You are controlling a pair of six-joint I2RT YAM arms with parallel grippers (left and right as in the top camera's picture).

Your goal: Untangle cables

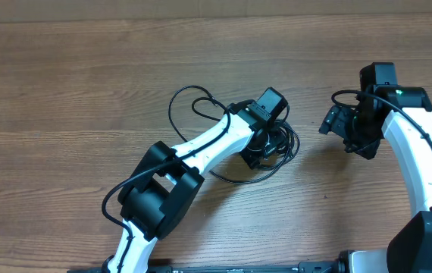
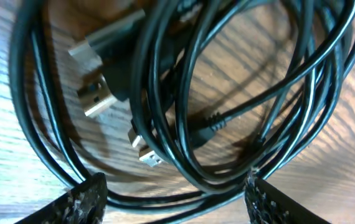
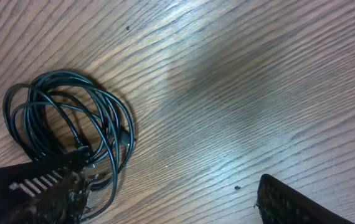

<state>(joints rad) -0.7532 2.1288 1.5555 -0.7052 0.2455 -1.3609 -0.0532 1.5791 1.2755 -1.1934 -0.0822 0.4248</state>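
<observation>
Left gripper (image 2: 177,196) hangs released over the cables (image 2: 141,93), right gripper (image 3: 171,186) released too; you seem mid-pick, so next clamp one loop.

No writing, brand, number or sign can be read anywhere. None is seen on the cables (image 2: 212,121) or their plugs (image 2: 95,102).

Overhead looks down at a slant; both wrist views, left closest, share the cables (image 2: 143,93)
</observation>
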